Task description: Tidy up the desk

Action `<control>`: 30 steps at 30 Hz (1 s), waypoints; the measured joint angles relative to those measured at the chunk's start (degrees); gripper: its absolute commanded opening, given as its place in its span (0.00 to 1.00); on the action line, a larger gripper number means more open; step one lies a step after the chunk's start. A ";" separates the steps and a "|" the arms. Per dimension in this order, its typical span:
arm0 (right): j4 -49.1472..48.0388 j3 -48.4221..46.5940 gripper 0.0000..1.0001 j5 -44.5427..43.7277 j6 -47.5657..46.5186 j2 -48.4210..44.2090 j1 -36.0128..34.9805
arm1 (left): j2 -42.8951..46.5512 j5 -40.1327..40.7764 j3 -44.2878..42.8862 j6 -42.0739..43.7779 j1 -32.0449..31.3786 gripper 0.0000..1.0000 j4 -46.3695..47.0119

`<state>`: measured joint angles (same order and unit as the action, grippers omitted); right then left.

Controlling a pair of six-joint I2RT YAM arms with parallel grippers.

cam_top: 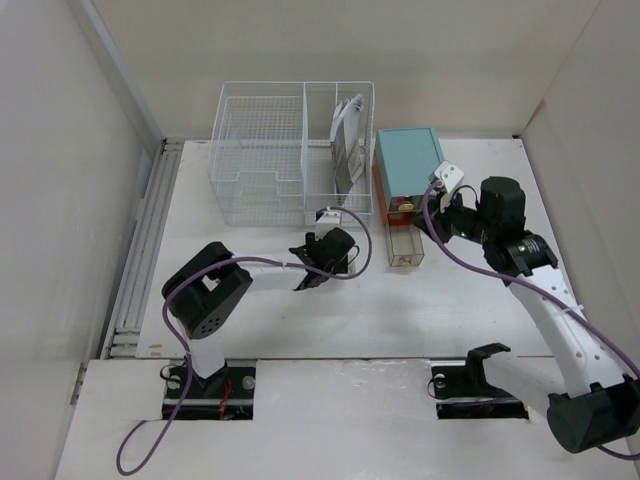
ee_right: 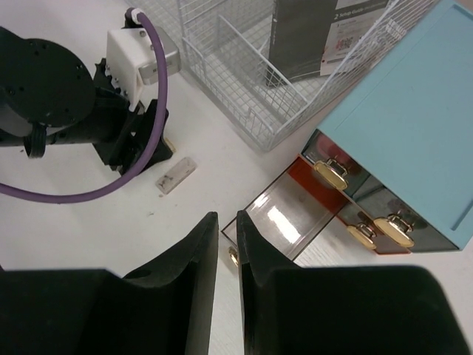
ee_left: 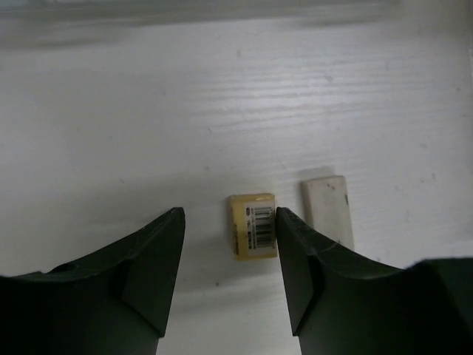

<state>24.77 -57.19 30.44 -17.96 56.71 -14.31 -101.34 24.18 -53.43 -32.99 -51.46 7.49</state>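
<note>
Spreading under everything, the large flat white matte desk (cam_top: 450,300) is filling the floor of the top view, w/ white walls bordering it & both arm bases sitting at its near edge. Near its middle, a small yellow rectangular block w/ a barcode label (ee_left: 253,225) is lying btwn the fingers of the left gripper (ee_left: 230,213). That gripper is hanging low over it w/ jaws standing wide apart. The block is sitting right against one finger & clear of the other. Just beside it, outside the jaws, a flat white eraser-like slab (ee_left: 328,207) is lying. At the back, a white wire basket organizer (cam_top: 260,150) is holding dark & white packets (cam_top: 347,140) upright in its right compartment. Next to it a teal box (cam_top: 408,160) is standing, w/ a clear plastic drawer (cam_top: 405,245) sticking out toward the arms. The right gripper (ee_right: 228,216) is hovering by that drawer's front, jaws drawn narrow w/ a thin slit. A brass bit is showing in the slit; can't tell if it's being pinched.
</note>
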 measured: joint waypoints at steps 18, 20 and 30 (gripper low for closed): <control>0.02 0.00 0.25 -0.02 0.17 0.66 0.02 | -2.01 -1.25 -1.11 3.41 1.07 0.13 1.14; 0.11 0.00 0.67 -0.63 0.39 1.20 -0.02 | -2.03 -0.94 -1.25 3.34 0.74 0.09 0.79; 0.92 0.00 0.87 -6.12 2.12 10.05 -5.09 | 16.15 -3.82 9.46 -2.67 0.15 0.00 -5.55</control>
<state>25.69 -57.19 24.32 -15.84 66.76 -19.40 -85.19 20.36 -43.97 -35.66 -51.31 1.93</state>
